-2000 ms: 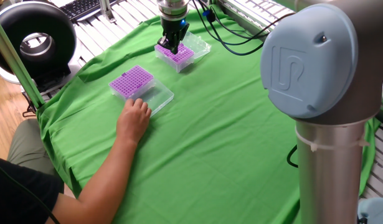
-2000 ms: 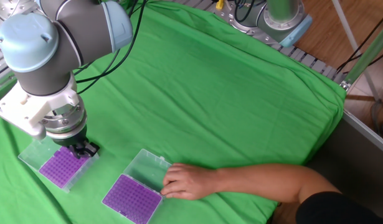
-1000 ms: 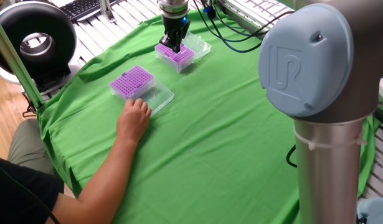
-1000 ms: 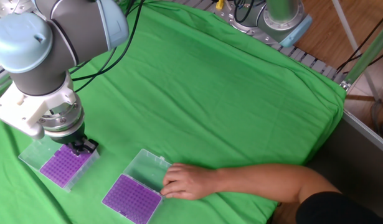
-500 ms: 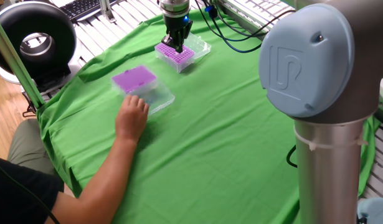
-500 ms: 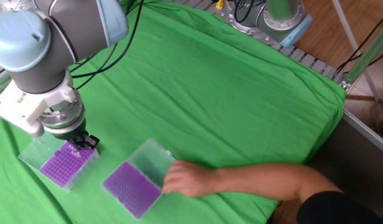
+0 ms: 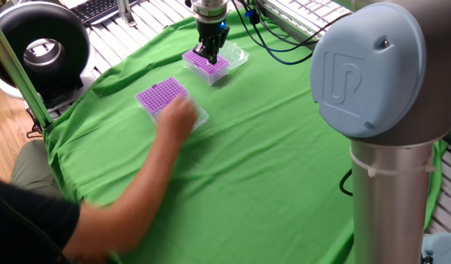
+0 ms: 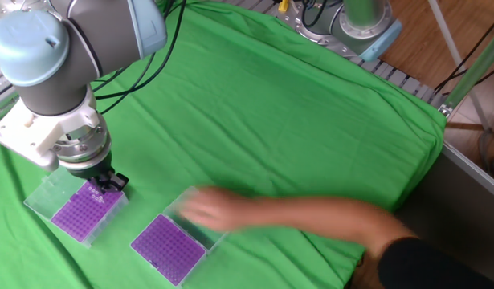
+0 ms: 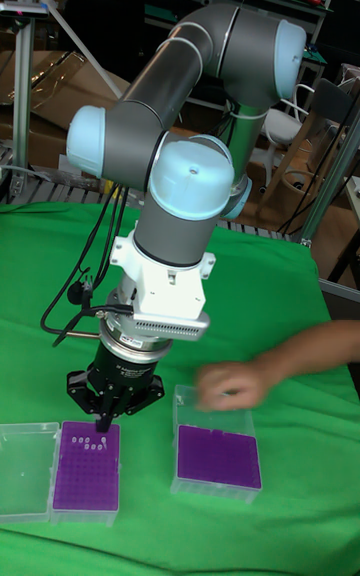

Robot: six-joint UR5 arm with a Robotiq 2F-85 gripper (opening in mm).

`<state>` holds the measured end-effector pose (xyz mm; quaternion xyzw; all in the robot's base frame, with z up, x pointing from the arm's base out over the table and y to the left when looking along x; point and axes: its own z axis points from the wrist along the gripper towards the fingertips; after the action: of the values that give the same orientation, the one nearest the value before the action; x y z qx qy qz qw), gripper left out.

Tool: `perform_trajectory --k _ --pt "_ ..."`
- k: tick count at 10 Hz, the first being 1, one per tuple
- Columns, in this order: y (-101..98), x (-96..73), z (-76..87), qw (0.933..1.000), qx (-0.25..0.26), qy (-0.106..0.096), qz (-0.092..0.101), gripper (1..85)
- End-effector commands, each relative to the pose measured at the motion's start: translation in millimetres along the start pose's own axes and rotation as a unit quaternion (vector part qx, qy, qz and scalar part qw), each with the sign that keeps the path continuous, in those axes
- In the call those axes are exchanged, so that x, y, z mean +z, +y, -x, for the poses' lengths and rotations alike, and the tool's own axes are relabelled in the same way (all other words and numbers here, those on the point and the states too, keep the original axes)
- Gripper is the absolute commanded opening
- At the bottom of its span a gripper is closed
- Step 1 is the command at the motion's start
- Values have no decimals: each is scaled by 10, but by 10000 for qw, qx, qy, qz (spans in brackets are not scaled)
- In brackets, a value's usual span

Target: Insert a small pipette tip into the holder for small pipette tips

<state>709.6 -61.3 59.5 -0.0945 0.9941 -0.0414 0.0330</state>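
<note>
The holder (image 7: 213, 68) (image 8: 76, 218) (image 9: 84, 476) is a clear box with a purple grid rack, and a few pale tips stand in its far rows. My gripper (image 7: 207, 53) (image 8: 112, 186) (image 9: 101, 423) hangs just over the rack's far edge with its fingers pressed together. In the tall fixed view a thin small pipette tip (image 9: 100, 427) pokes down from between them, close above the rack. I cannot tell whether it touches the grid.
A second purple rack box (image 7: 160, 95) (image 8: 168, 249) (image 9: 218, 456) lies beside the holder, with a person's blurred hand (image 7: 180, 121) (image 8: 210, 210) (image 9: 230, 386) over its clear lid. The holder's own lid (image 9: 25, 471) lies open flat. A green cloth (image 8: 295, 120) covers the table.
The person's hand shifted the second box and now sweeps across it. My gripper drifted toward the holder's far edge, still shut.
</note>
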Motion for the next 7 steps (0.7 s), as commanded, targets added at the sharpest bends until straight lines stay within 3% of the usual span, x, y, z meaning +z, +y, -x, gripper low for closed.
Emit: perform_trajectory --k 1,7 --pt "18 53 1 9998 10 -116 128 10" --pt "31 55 64 9998 77 -142 101 10"
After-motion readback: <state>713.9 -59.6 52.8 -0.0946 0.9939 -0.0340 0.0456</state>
